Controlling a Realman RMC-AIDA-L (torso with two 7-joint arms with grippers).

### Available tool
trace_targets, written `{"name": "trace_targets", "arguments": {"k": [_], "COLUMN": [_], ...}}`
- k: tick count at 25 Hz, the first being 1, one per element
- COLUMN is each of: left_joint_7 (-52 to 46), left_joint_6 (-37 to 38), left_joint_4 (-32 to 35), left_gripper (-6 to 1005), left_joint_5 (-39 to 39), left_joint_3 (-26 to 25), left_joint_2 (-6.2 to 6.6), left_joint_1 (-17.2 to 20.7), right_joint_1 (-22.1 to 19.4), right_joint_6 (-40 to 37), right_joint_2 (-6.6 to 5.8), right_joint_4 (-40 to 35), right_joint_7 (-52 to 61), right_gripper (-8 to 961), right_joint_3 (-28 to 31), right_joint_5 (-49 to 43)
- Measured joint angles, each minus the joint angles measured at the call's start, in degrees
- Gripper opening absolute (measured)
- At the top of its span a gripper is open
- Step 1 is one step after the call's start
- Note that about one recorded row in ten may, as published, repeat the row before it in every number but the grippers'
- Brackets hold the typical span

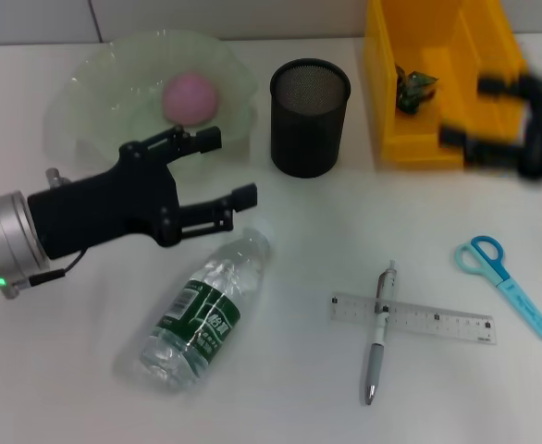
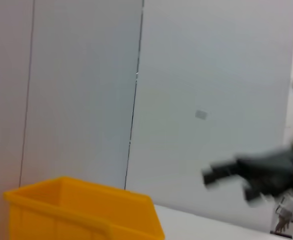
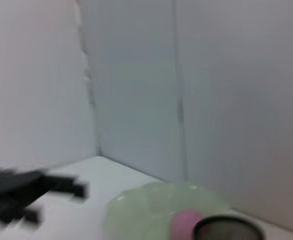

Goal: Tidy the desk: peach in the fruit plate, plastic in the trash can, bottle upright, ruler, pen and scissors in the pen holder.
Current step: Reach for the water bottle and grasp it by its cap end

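Only the bottle bears a green label, print unreadable.

A lab-like test setup staged as an office desk: a plain white tabletop against bare grey wall panels, with a mesh pen holder and a yellow plastic bin
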Motion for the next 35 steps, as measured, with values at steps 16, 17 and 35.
{"name": "trace_targets", "arguments": {"k": [16,17,35], "left_joint_7": [-66.91,-66.91,-93.71], "left_joint_6": [-21.14,-21.14,-22.0], "left_joint_4": [43.28,43.28,40.48], "left_gripper": [828,827,823], "left_joint_5": [42.87,42.87,67.39], "left_joint_3": [24.9,24.9,35.57], "left_joint_2": [0.06,0.06,-0.4], "left_joint_1": [3.59,3.59,-6.89], "right_joint_1": [0.43,0.49,2.57], "right_joint_6": [-18.02,-18.06,-18.22], "right_joint_2": [-0.55,-0.5,-0.28], "right_joint_4": [34.0,34.03,35.74], "right_joint_7": [-26.5,-26.52,-27.97], "right_gripper": [829,829,828], "right_joint_3": [18.54,18.7,18.85], "right_joint_5": [3.55,3.38,2.68]}}
